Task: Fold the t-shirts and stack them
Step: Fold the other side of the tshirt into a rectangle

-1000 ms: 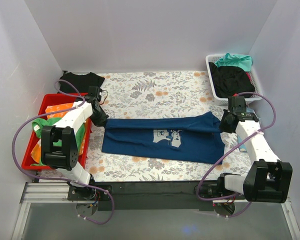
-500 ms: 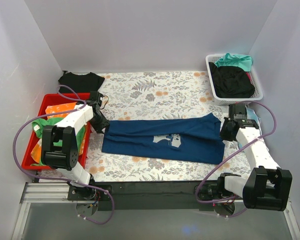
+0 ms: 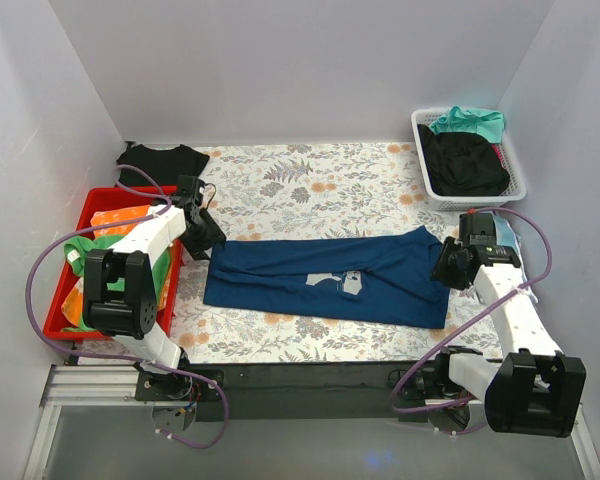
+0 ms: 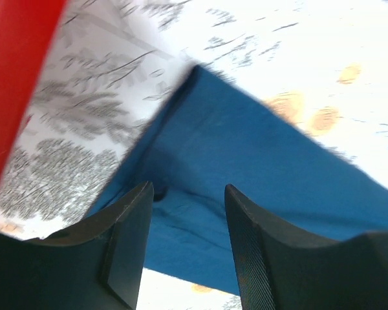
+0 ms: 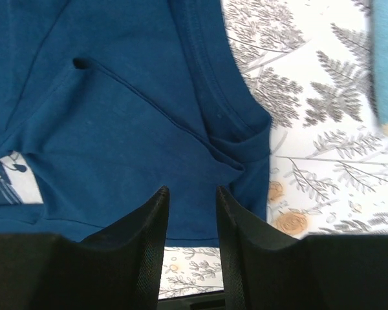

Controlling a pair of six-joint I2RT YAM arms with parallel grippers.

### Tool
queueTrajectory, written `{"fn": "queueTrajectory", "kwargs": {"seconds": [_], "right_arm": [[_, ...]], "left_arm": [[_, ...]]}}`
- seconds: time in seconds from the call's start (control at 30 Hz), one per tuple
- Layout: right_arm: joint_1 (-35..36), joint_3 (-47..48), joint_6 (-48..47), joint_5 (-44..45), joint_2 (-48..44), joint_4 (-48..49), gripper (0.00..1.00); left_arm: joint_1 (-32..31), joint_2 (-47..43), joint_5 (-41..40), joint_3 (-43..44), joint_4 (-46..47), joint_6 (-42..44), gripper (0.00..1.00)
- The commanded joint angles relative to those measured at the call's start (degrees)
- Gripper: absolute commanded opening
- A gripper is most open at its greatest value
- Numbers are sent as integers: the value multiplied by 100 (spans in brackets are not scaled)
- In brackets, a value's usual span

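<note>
A navy blue t-shirt (image 3: 325, 277) lies folded lengthwise across the flowered table, a strip of its pale print (image 3: 338, 282) showing. My left gripper (image 3: 205, 238) hangs open just above the shirt's left end (image 4: 246, 161), nothing between its fingers. At the right end (image 5: 116, 123), my right gripper (image 3: 446, 265) is open too, above the cloth. A black t-shirt (image 3: 160, 160) lies flat at the back left. A black t-shirt (image 3: 462, 163) and a teal one (image 3: 467, 121) fill the white basket (image 3: 430, 186).
A red bin (image 3: 78, 310) of orange and green cloth stands at the left edge, right beside my left arm. A pale blue item (image 3: 506, 236) lies by my right gripper. White walls close in the table on three sides.
Both grippers let go of the navy shirt's upper layer and opened. The lifted fold dropped onto the lower layer, covering most of the print. The right gripper drew slightly toward the front.
</note>
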Motion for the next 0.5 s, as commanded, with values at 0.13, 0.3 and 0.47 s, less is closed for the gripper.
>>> {"fn": "queueTrajectory", "kwargs": {"seconds": [0.13,0.3,0.47], "right_arm": [[15,296,87,-980,787,1013,40],[348,490,183,-999,1289,1356,40],[551,797,227,-841,1870,1603,40]], "left_arm": [[-128,65,641,461,406,282,47],[-242,206,650,453,432,317,47],[-268,268,607,383,415,343,47]]}}
